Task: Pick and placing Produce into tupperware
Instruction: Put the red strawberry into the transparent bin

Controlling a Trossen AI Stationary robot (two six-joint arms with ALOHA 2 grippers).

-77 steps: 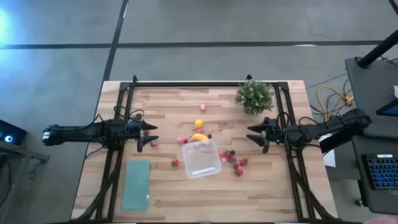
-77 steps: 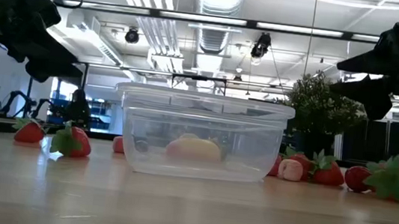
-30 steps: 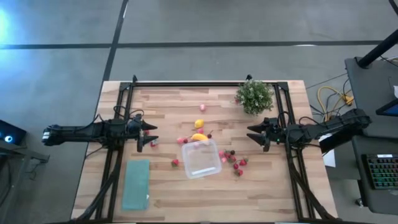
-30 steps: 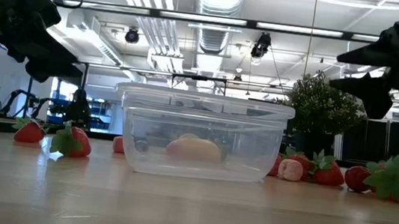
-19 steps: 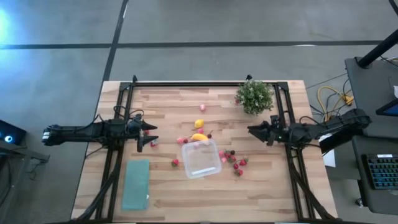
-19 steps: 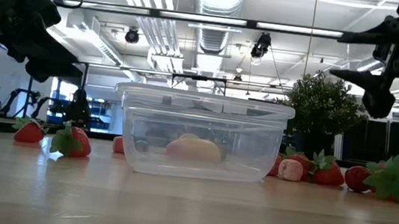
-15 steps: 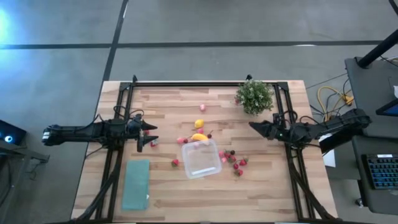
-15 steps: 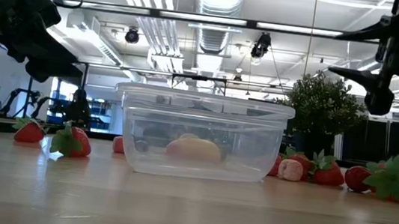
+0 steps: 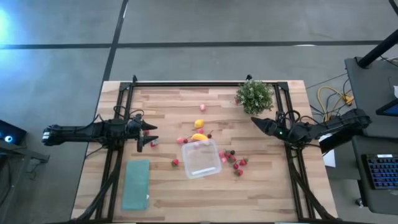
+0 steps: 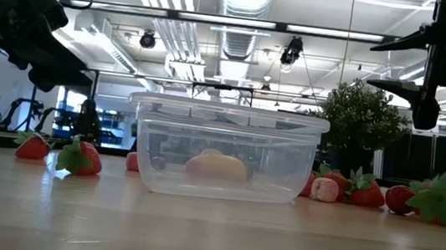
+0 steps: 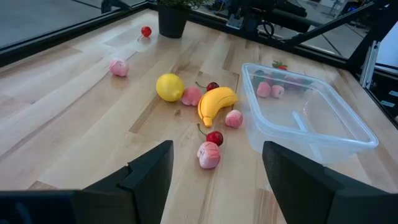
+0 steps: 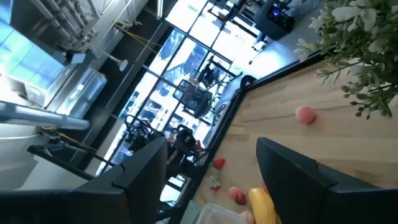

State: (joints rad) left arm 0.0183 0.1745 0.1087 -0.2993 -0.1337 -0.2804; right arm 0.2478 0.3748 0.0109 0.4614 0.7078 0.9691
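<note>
The clear tupperware (image 9: 201, 158) sits open near the table's middle, also in the low view (image 10: 224, 150) and the left wrist view (image 11: 309, 116). A lemon (image 9: 199, 124), a yellow banana (image 9: 199, 137) and pink pieces lie at its far-left side; a pink piece (image 9: 203, 107) lies farther off. Red strawberries (image 9: 235, 162) lie scattered to its right. My left gripper (image 9: 149, 134) hangs open left of the fruit, facing lemon (image 11: 169, 87) and banana (image 11: 216, 103). My right gripper (image 9: 254, 121) hangs open above the table right of the strawberries, rolled onto its side.
A green potted plant (image 9: 254, 96) stands near the far right corner, close beside my right gripper. A flat teal rectangle (image 9: 135, 184) lies near the left front. Black frame rails run along both table sides. Bare wood lies in front of the tupperware.
My right gripper has rolled about a quarter turn on its wrist, so its fingers now stand one above the other, and it has shifted a little up and toward the far edge, nearer the plant. My left arm and the fruit have kept still.
</note>
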